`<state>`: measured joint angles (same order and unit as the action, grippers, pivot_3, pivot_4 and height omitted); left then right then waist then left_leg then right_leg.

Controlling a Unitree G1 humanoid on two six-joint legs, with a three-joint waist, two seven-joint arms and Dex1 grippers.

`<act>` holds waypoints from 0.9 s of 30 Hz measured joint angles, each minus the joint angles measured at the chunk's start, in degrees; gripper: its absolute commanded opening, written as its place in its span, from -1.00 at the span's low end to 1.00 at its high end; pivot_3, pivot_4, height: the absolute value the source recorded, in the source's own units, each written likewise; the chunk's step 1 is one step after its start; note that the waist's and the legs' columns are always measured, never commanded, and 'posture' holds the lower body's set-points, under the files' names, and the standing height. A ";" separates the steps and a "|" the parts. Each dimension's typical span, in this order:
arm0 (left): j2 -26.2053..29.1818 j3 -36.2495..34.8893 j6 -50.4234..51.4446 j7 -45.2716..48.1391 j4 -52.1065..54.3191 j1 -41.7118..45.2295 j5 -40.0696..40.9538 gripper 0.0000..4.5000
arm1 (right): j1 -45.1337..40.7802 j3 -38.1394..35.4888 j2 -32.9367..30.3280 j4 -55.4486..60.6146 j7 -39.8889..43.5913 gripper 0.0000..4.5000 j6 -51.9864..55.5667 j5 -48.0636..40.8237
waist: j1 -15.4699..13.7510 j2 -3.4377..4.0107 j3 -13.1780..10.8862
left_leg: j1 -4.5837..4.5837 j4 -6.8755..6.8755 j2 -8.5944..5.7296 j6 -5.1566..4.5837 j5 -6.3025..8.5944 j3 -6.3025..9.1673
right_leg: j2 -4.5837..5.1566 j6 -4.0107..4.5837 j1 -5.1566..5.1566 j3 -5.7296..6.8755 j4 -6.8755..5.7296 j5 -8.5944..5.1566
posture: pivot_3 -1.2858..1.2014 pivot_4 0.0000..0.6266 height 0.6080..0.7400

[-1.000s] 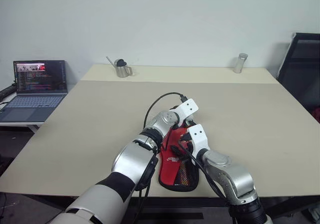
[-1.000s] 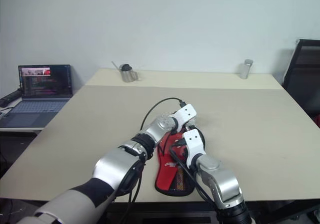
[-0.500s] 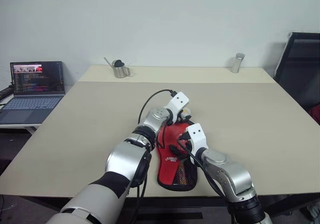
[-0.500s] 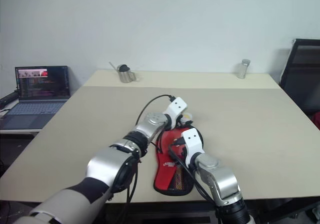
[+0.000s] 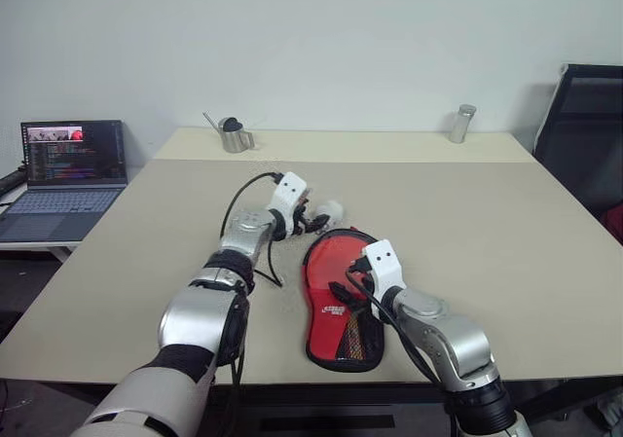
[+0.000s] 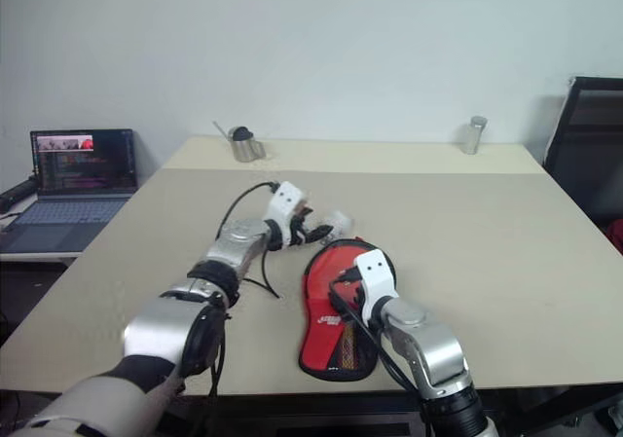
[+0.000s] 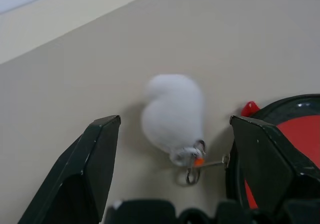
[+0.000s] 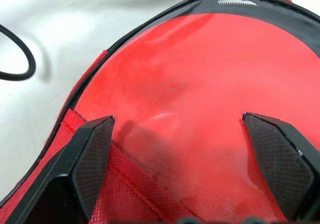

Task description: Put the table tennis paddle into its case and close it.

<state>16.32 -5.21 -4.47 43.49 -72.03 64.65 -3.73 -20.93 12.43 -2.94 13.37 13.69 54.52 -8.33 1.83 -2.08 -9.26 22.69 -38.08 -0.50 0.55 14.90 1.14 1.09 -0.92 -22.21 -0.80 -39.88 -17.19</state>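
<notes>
Red rubber of the table tennis paddle (image 5: pixel 336 262) now shows in the case (image 5: pixel 341 330), near the worktop (image 5: pixel 487 203) edge, because the left claw (image 7: pixel 170 184) has swung aside, gaping, empty, over a white fluffy zip charm (image 7: pixel 172 114); right claw (image 8: pixel 180 154) hovers wide, empty; zipping looks next

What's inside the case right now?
The case lies on the table. The paddle is inside: its red side can be seen.
</notes>
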 measured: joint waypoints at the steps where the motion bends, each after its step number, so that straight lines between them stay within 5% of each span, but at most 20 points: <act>1: 0.41 -0.80 1.08 2.83 1.86 -1.46 1.79 0.69 | -0.06 -0.05 -0.03 0.09 0.05 1.00 0.18 -0.07 | 0.01 0.00 0.00 | 0.00 0.00 0.00 0.00 0.00 0.00 | 0.00 0.00 0.00 -0.01 0.00 0.00 | 0.03 -0.52 1.00; 10: 3.45 -1.48 12.58 15.83 20.79 -11.35 10.08 0.69 | -1.15 -0.66 -0.84 0.25 1.31 1.00 1.48 -0.96 | 0.01 0.00 0.00 | 0.02 0.01 0.01 0.00 0.00 0.04 | 0.00 0.01 -0.01 -0.01 0.00 0.00 | 0.03 -0.52 1.00; 27: 6.99 -1.31 23.30 13.85 39.08 -23.32 15.31 0.69 | -7.21 -11.91 -7.88 -2.70 6.61 1.00 2.51 -7.74 | -0.12 0.12 -0.18 | 0.17 0.05 0.01 0.00 0.00 0.07 | 0.03 0.02 -0.11 0.02 0.09 0.00 | 0.03 -0.52 1.00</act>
<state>23.31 -6.52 18.83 57.34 -32.95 41.33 11.58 -28.15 0.52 -10.82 10.66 20.30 57.02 -16.07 1.72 -1.96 -9.44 22.86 -38.03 -0.49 0.55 14.91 1.21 1.13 -0.89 -22.32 -0.78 -39.79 -17.19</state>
